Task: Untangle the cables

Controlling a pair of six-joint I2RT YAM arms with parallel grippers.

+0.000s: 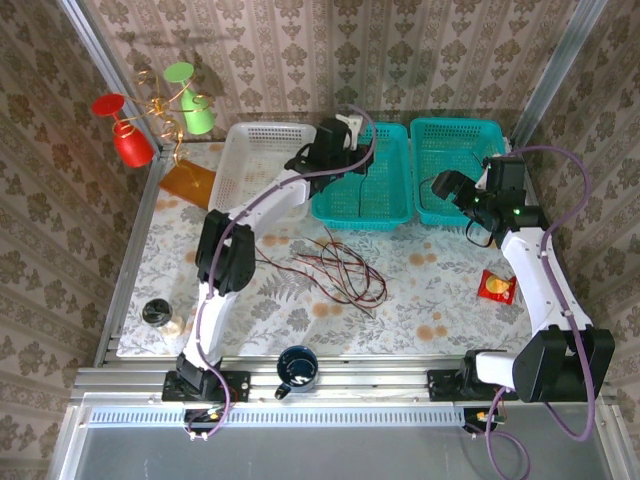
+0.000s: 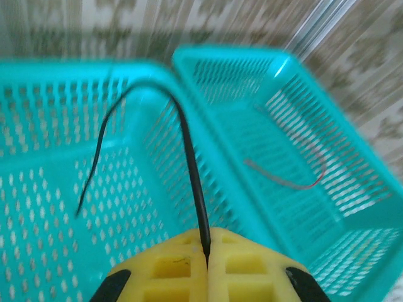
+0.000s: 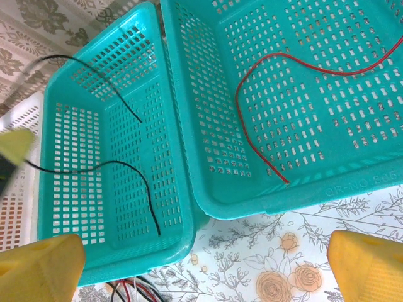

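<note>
L gripper [image 2: 207, 255] is shut tight, yellow pads [image 2: 252, 270] pinching one black cable [image 2: 189, 145]. The cable rises from the jaws, arcs over & droops into the L teal basket [image 2: 38, 82], its loose end down near the perforated floor. In the R wrist view a 2nd black strand also lies in that basket. The R teal basket [image 2: 352, 207] sits right beside it, rims touching, w/ a red cable [image 3: 239, 100] curved across its floor. R gripper [image 3: 201, 270] is wide open w/ nothing in it, hovering above the baskets' near rims. A tangle of cables [image 1: 340, 270], red & black, lies on the table [image 1: 420, 300] just in front of the baskets, btwn the two arms.
</note>
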